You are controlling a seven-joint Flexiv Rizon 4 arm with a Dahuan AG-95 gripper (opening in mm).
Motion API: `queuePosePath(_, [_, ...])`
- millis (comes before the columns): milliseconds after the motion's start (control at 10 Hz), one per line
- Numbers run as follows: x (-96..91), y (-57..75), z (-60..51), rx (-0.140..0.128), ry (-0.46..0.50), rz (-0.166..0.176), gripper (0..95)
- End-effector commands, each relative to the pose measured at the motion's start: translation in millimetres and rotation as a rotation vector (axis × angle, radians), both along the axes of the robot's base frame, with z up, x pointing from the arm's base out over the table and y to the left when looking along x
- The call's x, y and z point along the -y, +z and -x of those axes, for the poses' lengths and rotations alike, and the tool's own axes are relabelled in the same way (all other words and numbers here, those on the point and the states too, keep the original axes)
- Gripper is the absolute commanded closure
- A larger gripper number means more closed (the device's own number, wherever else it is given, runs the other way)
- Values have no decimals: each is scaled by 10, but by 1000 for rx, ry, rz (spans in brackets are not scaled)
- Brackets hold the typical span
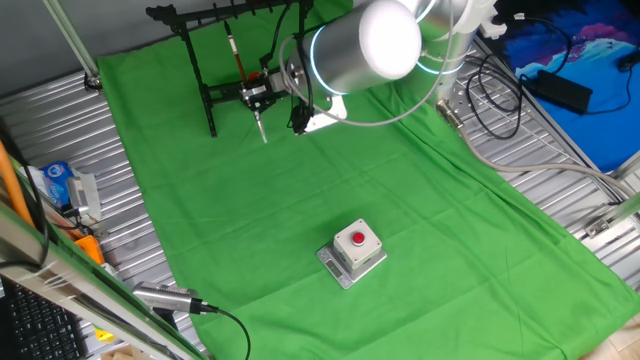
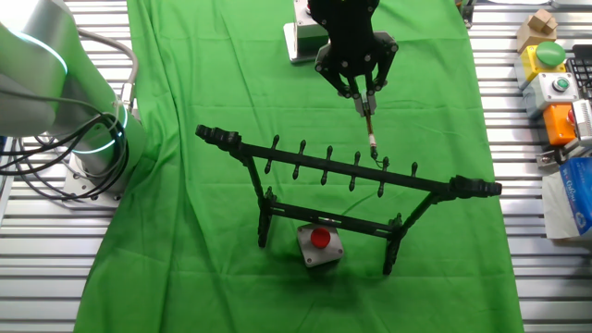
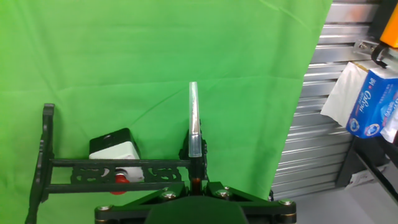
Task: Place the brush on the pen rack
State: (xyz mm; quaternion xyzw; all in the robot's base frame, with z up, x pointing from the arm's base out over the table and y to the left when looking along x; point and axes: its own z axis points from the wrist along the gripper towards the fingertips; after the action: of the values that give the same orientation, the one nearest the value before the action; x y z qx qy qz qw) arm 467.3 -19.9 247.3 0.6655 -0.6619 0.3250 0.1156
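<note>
Green cloth (image 1: 420, 230) on counter. Gripper (image 2: 363, 95) clamped on brush (image 2: 370, 132) by pen rack (image 2: 342, 171); tissue pack (image 3: 371, 99) letters blurry.

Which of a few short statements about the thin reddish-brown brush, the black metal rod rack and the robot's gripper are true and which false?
1. The two-finger gripper is shut on the thin reddish-brown brush. True.
2. The brush lies flat on the green cloth. False: it is held above the cloth at the black metal rod rack.
3. The grey box with a red button sits on the cloth. True.
4. The rack has tipped over. False: it stands upright.
</note>
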Motion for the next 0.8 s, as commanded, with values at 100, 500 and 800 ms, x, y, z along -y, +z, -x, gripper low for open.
queuePosePath(100, [-1,-13,-8,10,-15,-23,950])
queuePosePath(500, [-6,-51,-14,33,-63,-116,950])
queuePosePath(800, [-13,-46,-26,36,-68,-128,950])
